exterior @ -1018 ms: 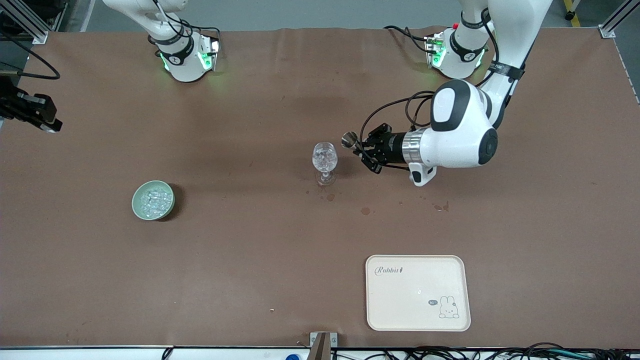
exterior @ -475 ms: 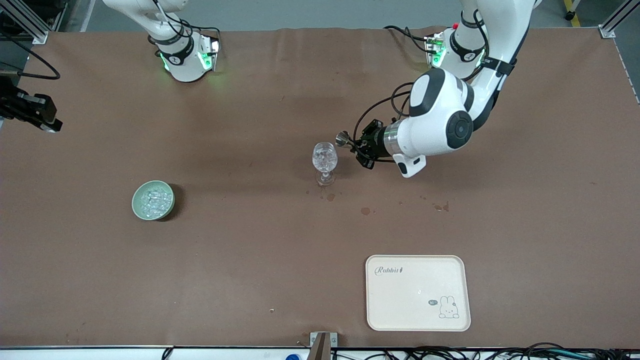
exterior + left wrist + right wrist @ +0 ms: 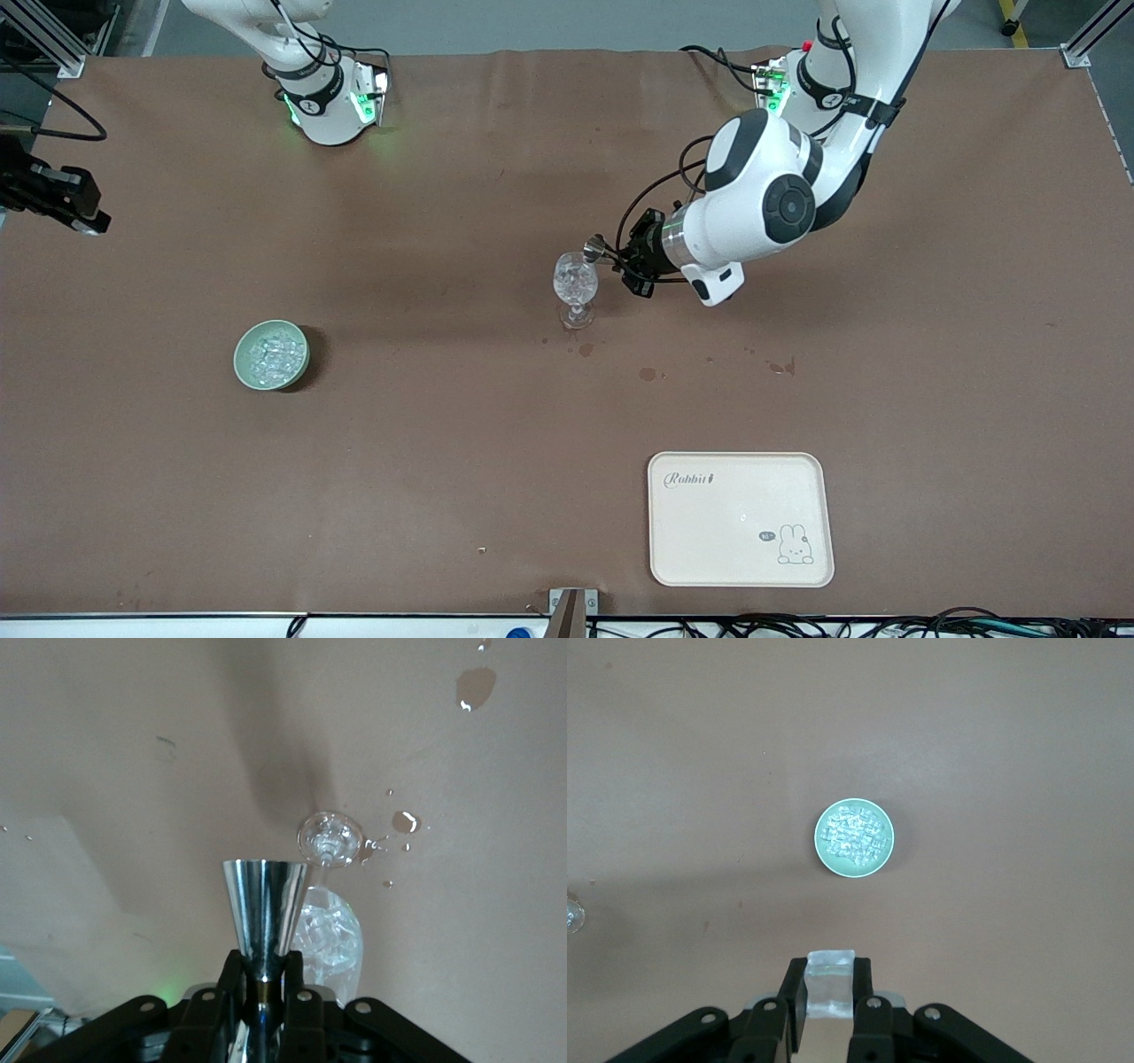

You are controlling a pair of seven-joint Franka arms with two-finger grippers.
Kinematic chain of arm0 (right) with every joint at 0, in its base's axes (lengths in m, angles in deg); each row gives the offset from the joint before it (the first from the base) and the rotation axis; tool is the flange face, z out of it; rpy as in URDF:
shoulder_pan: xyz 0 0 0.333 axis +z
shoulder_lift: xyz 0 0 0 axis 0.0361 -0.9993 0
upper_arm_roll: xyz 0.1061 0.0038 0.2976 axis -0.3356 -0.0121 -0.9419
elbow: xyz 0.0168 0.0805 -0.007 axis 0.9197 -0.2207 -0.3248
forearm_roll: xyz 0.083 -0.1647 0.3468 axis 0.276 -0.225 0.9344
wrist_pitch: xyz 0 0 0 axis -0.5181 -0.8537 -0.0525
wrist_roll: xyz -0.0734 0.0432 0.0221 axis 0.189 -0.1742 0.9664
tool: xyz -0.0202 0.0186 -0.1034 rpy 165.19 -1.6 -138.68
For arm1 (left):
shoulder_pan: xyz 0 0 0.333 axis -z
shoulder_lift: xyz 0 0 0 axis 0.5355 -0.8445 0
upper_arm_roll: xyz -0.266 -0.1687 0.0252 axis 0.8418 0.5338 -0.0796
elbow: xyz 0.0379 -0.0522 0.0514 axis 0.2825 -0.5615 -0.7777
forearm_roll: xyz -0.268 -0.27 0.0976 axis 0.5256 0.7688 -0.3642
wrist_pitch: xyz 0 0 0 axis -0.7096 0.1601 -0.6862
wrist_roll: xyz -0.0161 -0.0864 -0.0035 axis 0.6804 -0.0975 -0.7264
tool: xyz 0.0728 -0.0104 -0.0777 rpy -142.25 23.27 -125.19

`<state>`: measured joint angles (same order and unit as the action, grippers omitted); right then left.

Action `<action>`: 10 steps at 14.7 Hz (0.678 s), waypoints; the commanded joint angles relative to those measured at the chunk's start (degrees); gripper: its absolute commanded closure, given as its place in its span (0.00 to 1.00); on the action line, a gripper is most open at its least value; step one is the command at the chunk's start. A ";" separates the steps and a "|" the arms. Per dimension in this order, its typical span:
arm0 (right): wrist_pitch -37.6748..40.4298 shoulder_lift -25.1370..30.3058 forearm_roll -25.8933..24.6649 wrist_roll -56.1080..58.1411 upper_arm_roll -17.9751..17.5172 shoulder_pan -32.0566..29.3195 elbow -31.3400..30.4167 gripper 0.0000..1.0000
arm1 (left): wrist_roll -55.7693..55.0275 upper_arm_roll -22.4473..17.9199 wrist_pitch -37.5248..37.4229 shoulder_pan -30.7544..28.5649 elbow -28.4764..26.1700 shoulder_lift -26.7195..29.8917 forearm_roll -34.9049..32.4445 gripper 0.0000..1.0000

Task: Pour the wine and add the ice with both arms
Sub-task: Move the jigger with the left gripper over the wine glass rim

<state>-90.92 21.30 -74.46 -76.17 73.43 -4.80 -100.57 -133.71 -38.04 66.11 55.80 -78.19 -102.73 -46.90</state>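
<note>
Clearly, glassy ice [image 3: 852,839] lumps fill the bowl [image 3: 824,853] while the right gripper [image 3: 830,992] pinches one cube [image 3: 832,985], and the left gripper [image 3: 263,994] clamps a jigger [image 3: 263,914].

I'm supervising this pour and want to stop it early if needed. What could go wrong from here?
The left gripper holds a metal jigger right beside the stemmed glass, so it might knock the glass over. Spill spots already mark the table, so more may miss. The right gripper could drop its ice cube.

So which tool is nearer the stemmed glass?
Left. The left tool, holding a metal jigger, is right beside the stemmed glass. The right tool is high over the green bowl.
</note>
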 commanded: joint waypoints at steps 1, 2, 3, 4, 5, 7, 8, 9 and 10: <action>-0.40 1.49 0.01 -0.20 -0.24 -0.25 -1.55 0.99 | -4.57 -0.06 0.37 0.92 1.27 -0.19 -3.52 0.99; -0.39 1.49 0.01 -0.20 -0.24 -0.26 -1.55 0.99 | -6.76 -0.06 0.37 1.45 1.89 -0.54 -5.19 0.99; -0.39 1.49 0.01 -0.20 -0.24 -0.26 -1.55 0.99 | -9.13 -0.06 0.37 1.63 2.94 -0.98 -6.68 0.99; -0.31 1.49 0.01 -0.20 -0.24 -0.34 -1.55 0.99 | -11.33 -0.06 0.37 2.59 3.65 -1.51 -8.70 1.00; -0.39 1.49 0.01 -0.20 -0.24 -0.34 -1.55 0.99 | -13.18 -0.06 0.37 3.55 4.00 -1.77 -10.89 0.99; -0.48 1.49 0.01 -0.20 -0.24 -0.34 -1.55 0.99 | -15.03 -0.06 0.37 3.83 4.18 -2.21 -13.46 0.99; -0.57 1.49 0.01 -0.20 -0.24 -0.34 -1.55 0.99 | -15.47 -0.06 0.37 4.00 4.18 -2.30 -13.81 0.99; -0.57 1.49 0.01 -0.20 -0.24 -0.34 -1.55 0.99 | -16.00 -0.06 0.29 4.26 4.18 -2.30 -13.99 0.99; -0.57 1.49 0.01 -0.20 -0.24 -0.26 -1.55 0.99 | -16.96 -0.06 0.20 4.61 4.27 -2.21 -14.95 0.99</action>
<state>-90.93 21.30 -74.46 -76.17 73.44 -4.80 -100.57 -148.55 -37.99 66.38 59.80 -75.23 -104.43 -59.77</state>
